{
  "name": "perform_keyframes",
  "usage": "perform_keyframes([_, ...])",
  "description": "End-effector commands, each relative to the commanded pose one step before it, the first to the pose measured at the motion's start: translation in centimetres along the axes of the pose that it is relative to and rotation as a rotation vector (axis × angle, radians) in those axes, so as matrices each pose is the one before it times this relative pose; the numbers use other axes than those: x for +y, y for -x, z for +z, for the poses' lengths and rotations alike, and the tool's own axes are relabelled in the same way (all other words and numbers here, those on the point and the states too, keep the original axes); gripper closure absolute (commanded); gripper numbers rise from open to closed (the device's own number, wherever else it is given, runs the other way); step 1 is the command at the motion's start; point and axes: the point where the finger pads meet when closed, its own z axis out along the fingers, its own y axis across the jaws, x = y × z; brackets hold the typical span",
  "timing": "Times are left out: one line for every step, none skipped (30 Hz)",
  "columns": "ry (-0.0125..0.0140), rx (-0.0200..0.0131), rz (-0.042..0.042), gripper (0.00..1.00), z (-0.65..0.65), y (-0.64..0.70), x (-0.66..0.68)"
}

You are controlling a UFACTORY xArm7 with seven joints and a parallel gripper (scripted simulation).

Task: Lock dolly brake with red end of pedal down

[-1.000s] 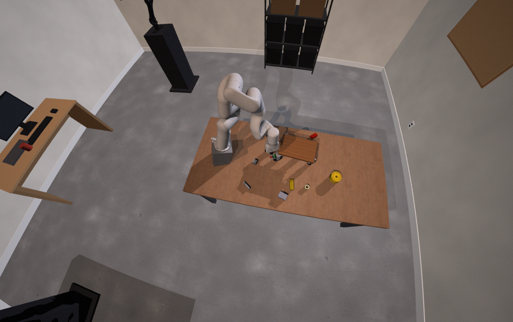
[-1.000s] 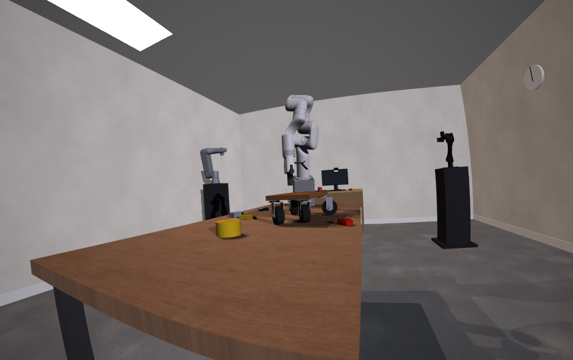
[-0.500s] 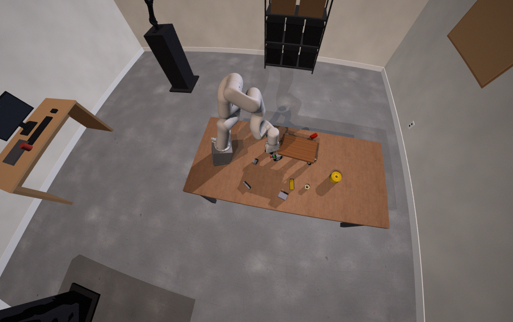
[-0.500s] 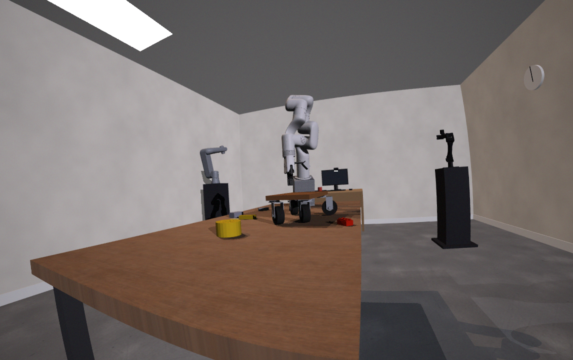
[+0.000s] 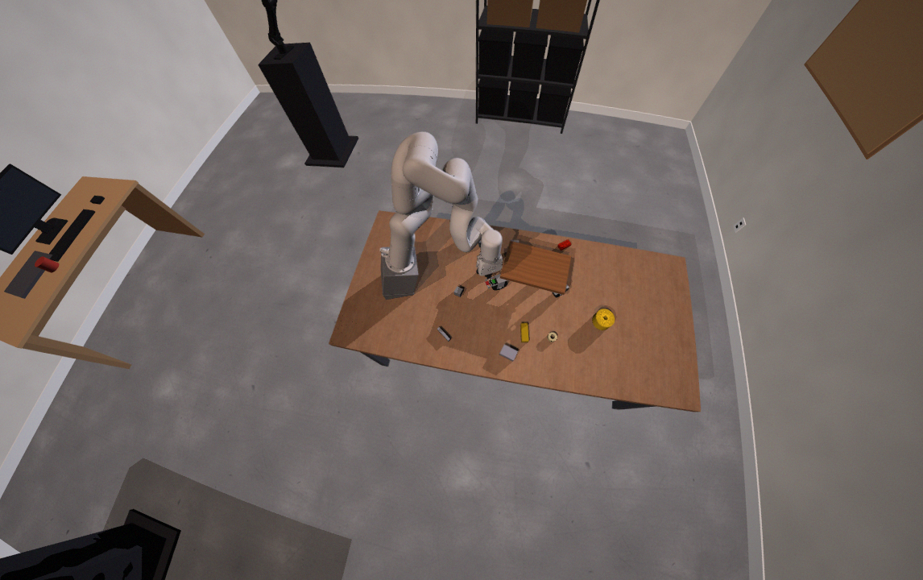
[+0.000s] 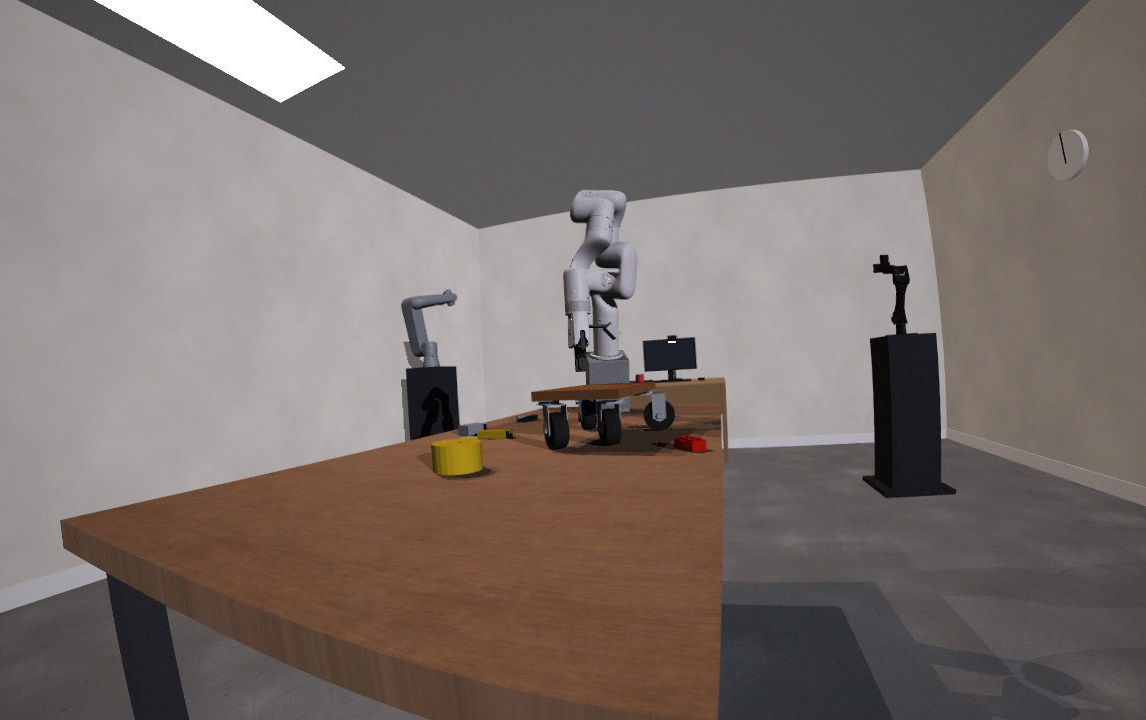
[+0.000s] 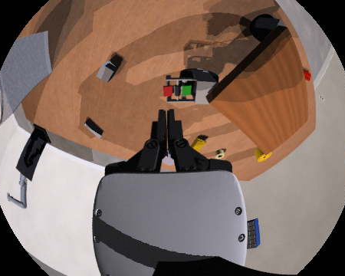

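The dolly (image 5: 536, 267) has a wooden deck on black casters and stands on the table; it also shows in the exterior view (image 6: 593, 391) and the wrist view (image 7: 264, 94). Its brake pedal (image 7: 179, 90), with a red end and a green end, sticks out at the deck's near corner and also shows in the top view (image 5: 494, 282). Which end is lower I cannot tell. My gripper (image 7: 166, 119) is shut and empty. It hangs above the pedal, with the fingertips pointing down at the red end. In the exterior view the gripper (image 6: 576, 358) is above deck level.
On the table lie a yellow cylinder (image 5: 603, 317), a small ring (image 5: 552, 336), a yellow bar (image 5: 524, 331), a red brick (image 5: 564, 244) and some small grey blocks (image 5: 509, 351). The arm's grey base (image 5: 399, 277) stands at the table's left end.
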Motion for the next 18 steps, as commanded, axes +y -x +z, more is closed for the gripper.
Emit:
perform_keyframes([0.00262, -0.00175, -0.00005, 1.00, 0.168, 0.074, 0.109])
perform_keyframes([0.00003, 0.00003, -0.00001, 1.00, 0.100, 0.000, 0.000])
perform_keyframes([0.00001, 0.00001, 0.00000, 1.00, 0.112, 0.000, 0.001])
perform_keyframes([0.00000, 0.00000, 0.00000, 1.00, 0.123, 0.000, 0.000])
perform_keyframes([-0.00001, -0.00001, 0.00000, 1.00, 0.135, 0.000, -0.001])
perform_keyframes([0.00000, 0.00000, 0.00000, 1.00, 0.146, 0.000, 0.000])
perform_keyframes([0.00001, 0.00001, 0.00000, 1.00, 0.156, 0.001, 0.001])
perform_keyframes([-0.00001, -0.00001, 0.00000, 1.00, 0.167, 0.000, -0.001])
perform_keyframes([0.00000, 0.00000, 0.00000, 1.00, 0.176, 0.000, 0.000])
perform_keyframes([0.00001, 0.00001, 0.00000, 1.00, 0.184, 0.001, 0.001])
perform_keyframes([-0.00002, -0.00002, 0.00001, 1.00, 0.193, 0.000, -0.001])
perform_keyframes([0.00003, 0.00002, -0.00001, 1.00, 0.199, 0.001, 0.002])
perform_keyframes([-0.00001, -0.00001, 0.00000, 1.00, 0.206, 0.000, -0.001])
perform_keyframes([0.00000, 0.00000, 0.00000, 1.00, 0.000, 0.000, 0.000])
perform_keyframes([0.00000, 0.00000, 0.00000, 1.00, 0.000, 0.000, 0.000])
perform_keyframes([0.00001, 0.00001, 0.00000, 1.00, 0.211, 0.001, 0.001])
perform_keyframes([0.00000, 0.00000, 0.00000, 1.00, 0.216, 0.000, 0.000])
perform_keyframes([0.00000, 0.00000, 0.00000, 1.00, 0.220, 0.000, 0.000])
